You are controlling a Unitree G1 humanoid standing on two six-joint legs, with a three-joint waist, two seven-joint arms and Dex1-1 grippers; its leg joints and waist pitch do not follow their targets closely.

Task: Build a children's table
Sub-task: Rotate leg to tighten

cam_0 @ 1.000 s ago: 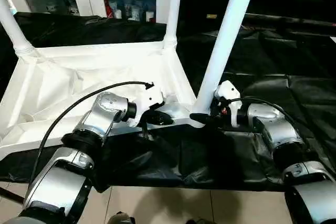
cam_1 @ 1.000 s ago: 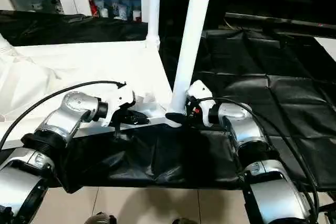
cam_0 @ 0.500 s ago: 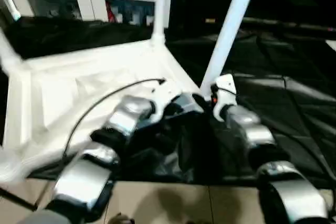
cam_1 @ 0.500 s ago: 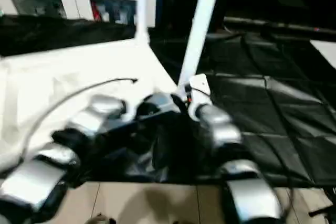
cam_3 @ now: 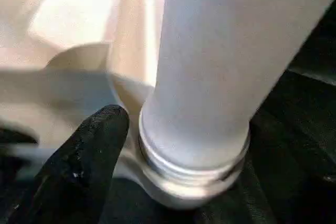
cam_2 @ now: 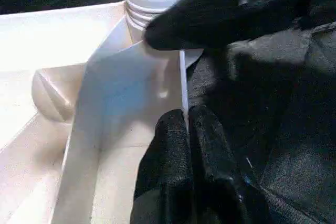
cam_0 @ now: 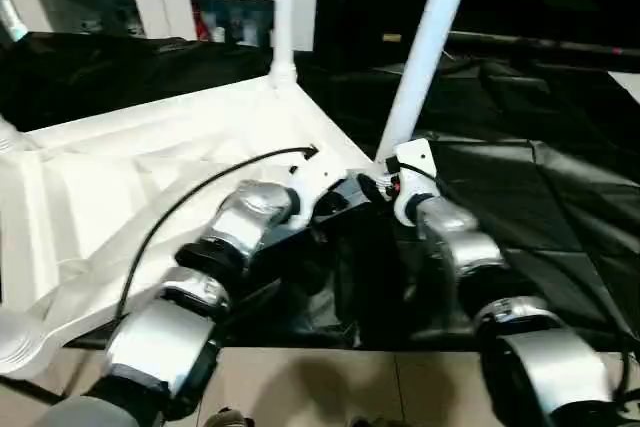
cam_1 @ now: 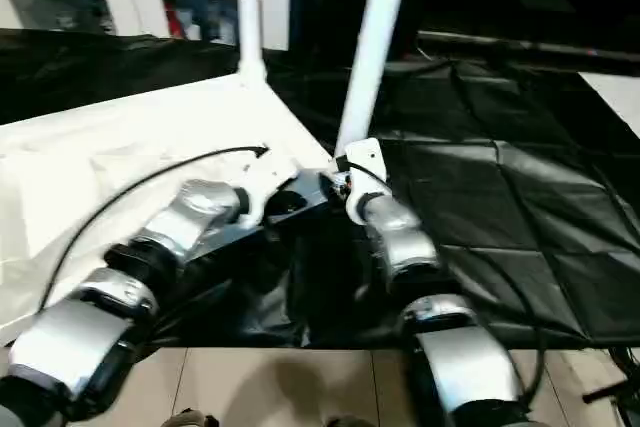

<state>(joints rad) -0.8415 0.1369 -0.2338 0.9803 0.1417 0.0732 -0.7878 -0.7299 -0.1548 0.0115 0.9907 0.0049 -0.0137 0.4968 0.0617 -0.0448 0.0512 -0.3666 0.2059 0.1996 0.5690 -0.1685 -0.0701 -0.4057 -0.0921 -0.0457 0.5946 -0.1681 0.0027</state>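
The white table top lies upside down on a surface covered with black sheeting, its ribbed underside facing up and its near right corner just in front of the two silver forearms. Two legs are seen standing in their corner sockets: one at the far corner and one at the near right corner, leaning slightly to the right. The left claw is pressed shut, its fingertips set against the thin white rim of the top beside the near right socket; whether the rim is pinched or only touched cannot be told. The right claw is placed at the foot of the near right leg, where one black finger is seen beside the ribbed collar of the leg; how wide its fingers stand cannot be told. The step in hand is judged to be seating this leg firmly in its socket. For that to be done well, the top should be kept steady by the left claw at the rim, the leg should be brought upright so its collar sits square to the socket, and it should be gripped low, close to the collar, so that any push or twist is passed straight down into the socket rather than levering the corner off the sheeting.
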